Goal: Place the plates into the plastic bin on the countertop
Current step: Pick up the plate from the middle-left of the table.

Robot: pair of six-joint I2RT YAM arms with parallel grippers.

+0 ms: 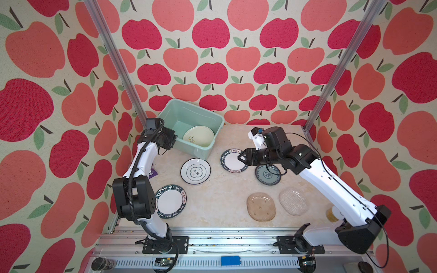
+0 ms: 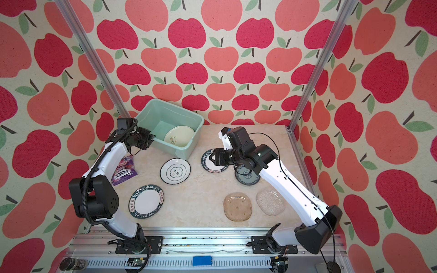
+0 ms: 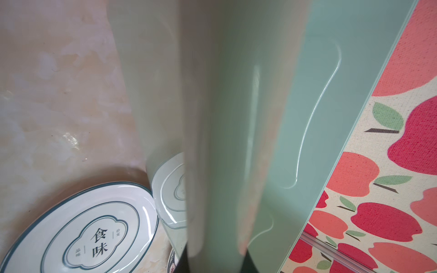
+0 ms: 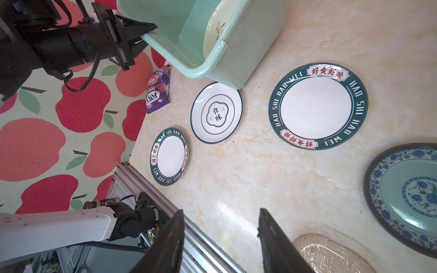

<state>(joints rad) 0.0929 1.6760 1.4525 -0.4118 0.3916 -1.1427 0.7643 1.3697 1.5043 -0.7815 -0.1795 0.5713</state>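
Countertop, yellow can (behind right arm)

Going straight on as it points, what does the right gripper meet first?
Probably the emblem plate, else the corner of the plastic bin behind it; how far the right gripper tilts is unclear.

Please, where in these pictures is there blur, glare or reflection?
Left wrist view: the plastic bin, very near, is out of focus and mirrors the emblem plate. Right wrist view: sharp, with a bright glare patch on the countertop. Both top views: even light, faint shadows; the glass plate hardly stands out.
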